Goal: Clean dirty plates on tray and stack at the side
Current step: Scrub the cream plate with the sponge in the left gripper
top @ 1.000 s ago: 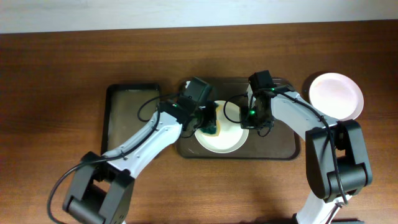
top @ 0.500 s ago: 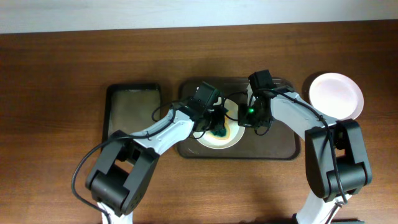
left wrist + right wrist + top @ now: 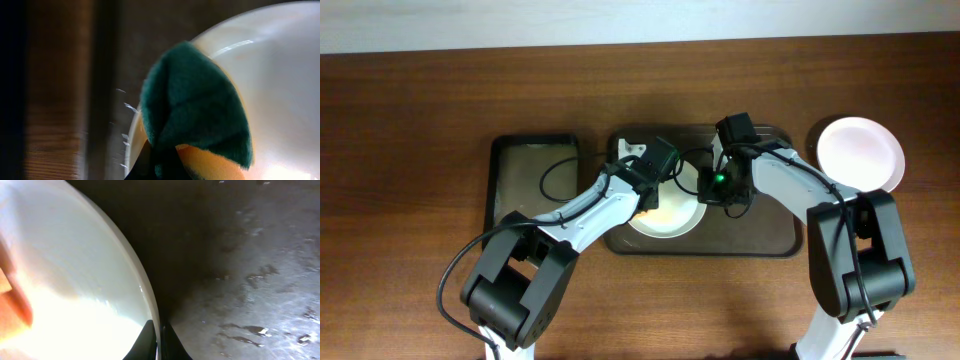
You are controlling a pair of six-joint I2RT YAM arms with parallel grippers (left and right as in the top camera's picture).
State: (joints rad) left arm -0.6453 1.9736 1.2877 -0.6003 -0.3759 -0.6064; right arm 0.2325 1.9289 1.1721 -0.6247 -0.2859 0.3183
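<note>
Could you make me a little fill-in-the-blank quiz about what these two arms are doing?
The left fingers hold a ____ on the plate. The right fingers pinch that plate's ____. The plate sits in the dark ____ tray. A second plate lies on the table at the robot's ____.
Missing: sponge; rim; brown; right.

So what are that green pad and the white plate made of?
The pad looks like a sponge: fuzzy green scouring fibre over yellow foam. The plate is smooth, glossy white with bright reflections: glazed ceramic or hard plastic, can't tell which.

glossy plate (image 3: 280, 100), fibrous sponge (image 3: 195, 100), wood-grain table (image 3: 420, 100)
</note>
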